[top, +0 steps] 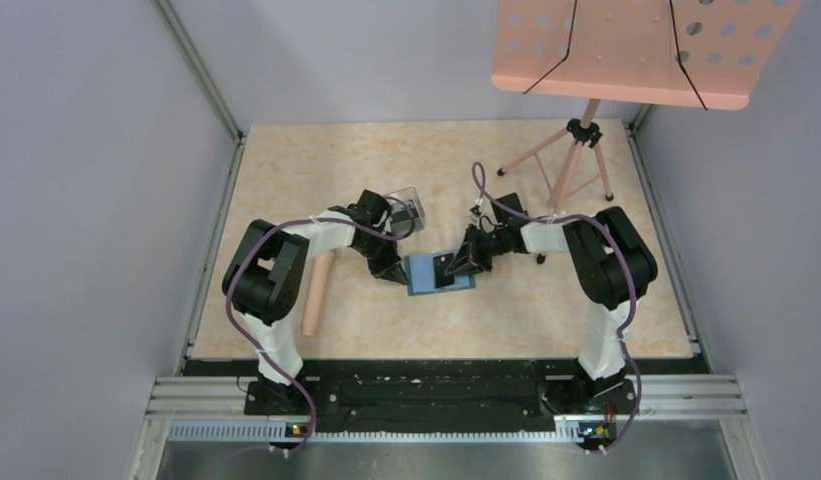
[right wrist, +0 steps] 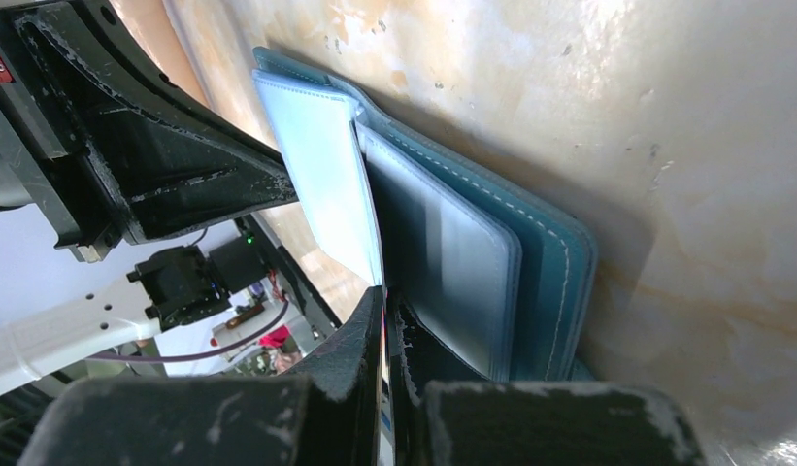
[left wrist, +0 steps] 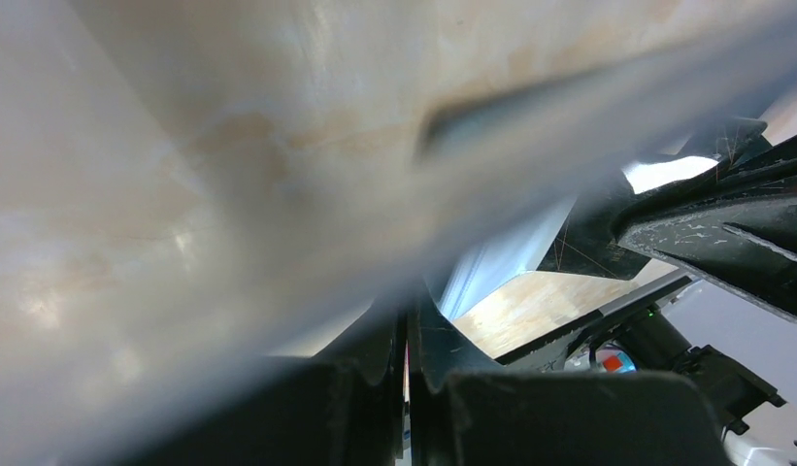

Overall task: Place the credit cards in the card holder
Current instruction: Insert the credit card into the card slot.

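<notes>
At the left of the counter point(top: 506, 320) a pale pink cylinder point(top: 316, 292) lies along its length beside the left arm's elbow. Just right of it the left arm reaches toward the middle, and a clear plastic box point(top: 406, 203) sits right beside the far side of its wrist. The left gripper point(top: 394, 272) is down at the left edge of the card holder point(top: 438, 274). In its own wrist view the left gripper point(left wrist: 409, 335) has its jaws pressed together; a thin line shows between them, too blurred to tell whether anything is caught there. The card holder lies opened on the counter near the middle, between the two grippers, its teal outer cover flat on the surface. From the right wrist view a thin card stands edge-on between the card holder's two pale blue inner panels. The right gripper point(top: 456, 266) comes in from the right over the card holder's right half. Seen close, the right gripper point(right wrist: 384, 316) is fully closed, its tips meeting the card's edge; whether it actually pinches the card I cannot tell. Farther right, a pink music stand point(top: 626, 50) overhangs the far right corner, its tripod point(top: 576, 165) standing on the counter.
</notes>
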